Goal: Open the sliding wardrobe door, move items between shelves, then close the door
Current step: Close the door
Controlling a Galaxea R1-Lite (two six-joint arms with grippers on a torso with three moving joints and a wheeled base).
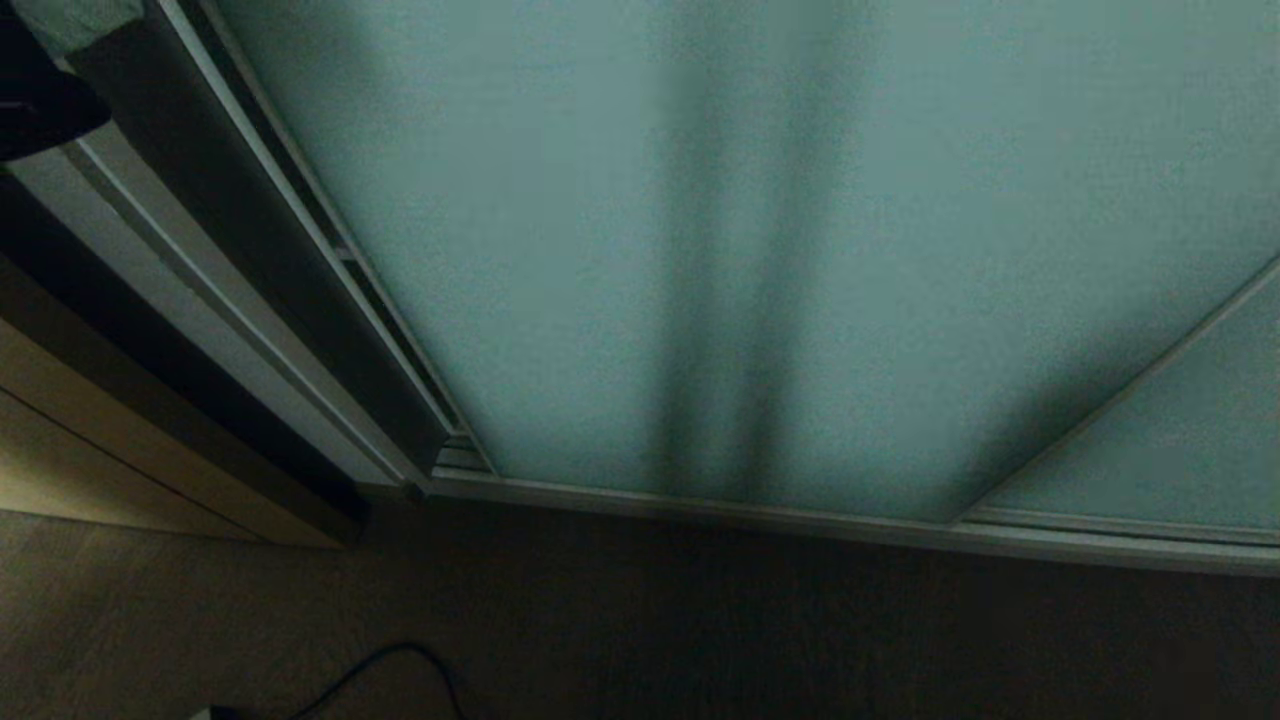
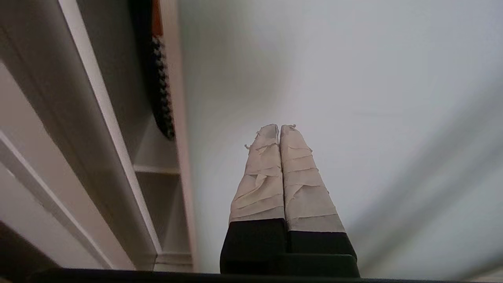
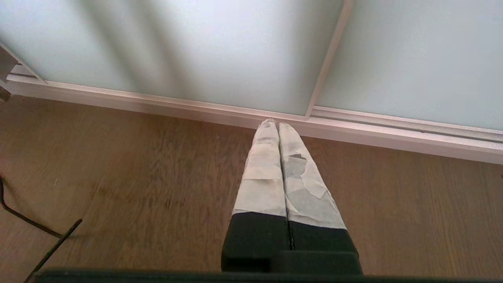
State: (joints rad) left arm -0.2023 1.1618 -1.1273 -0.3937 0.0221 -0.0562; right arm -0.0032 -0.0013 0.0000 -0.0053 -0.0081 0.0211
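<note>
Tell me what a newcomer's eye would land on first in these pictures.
The frosted pale blue-green sliding wardrobe door fills nearly the whole head view, with a dark shadow band down its middle. In the left wrist view the left gripper points at that panel with its tape-wrapped fingers pressed together, beside a narrow gap that shows white shelves. The right gripper, equally shut, hangs over the brown wooden floor near the door's bottom rail.
</note>
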